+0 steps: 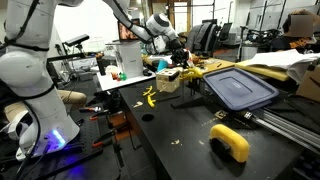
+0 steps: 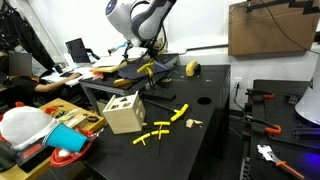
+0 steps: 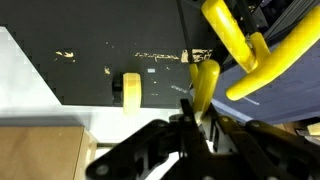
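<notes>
My gripper (image 3: 196, 125) is shut on a slim yellow stick (image 3: 205, 84) that stands up between its fingers. It hangs above the black table next to a wooden box (image 1: 167, 83), which also shows in both exterior views. The gripper shows in both exterior views (image 1: 174, 62) (image 2: 146, 66). A larger forked yellow piece (image 3: 240, 45) stands just beyond the held stick, above the table. A pale yellow block (image 3: 131, 90) lies on the table.
A blue bin lid (image 1: 240, 88) lies on the table behind the box. Loose yellow sticks (image 2: 170, 118) (image 1: 150, 97) lie beside the box. A thick yellow curved piece (image 1: 230, 141) sits near the table's front. A person (image 2: 25, 80) sits at a desk.
</notes>
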Available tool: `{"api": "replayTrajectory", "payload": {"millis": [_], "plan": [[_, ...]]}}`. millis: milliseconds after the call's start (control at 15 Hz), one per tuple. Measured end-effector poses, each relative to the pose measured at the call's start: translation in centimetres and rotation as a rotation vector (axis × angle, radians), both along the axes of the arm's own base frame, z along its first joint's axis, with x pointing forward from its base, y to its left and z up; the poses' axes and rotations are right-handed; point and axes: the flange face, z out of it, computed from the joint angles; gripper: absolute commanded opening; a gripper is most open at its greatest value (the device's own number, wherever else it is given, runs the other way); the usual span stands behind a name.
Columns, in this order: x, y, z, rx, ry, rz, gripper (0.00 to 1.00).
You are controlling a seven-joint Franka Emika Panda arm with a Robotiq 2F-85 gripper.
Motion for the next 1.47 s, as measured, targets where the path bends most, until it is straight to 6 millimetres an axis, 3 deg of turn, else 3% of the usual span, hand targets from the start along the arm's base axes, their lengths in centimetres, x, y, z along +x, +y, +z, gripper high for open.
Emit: {"api": "replayTrajectory", "payload": {"millis": [1467], "plan": [[-0.08,-0.11,0.12,0.031,-0.001,-0.024,0.04]]}}
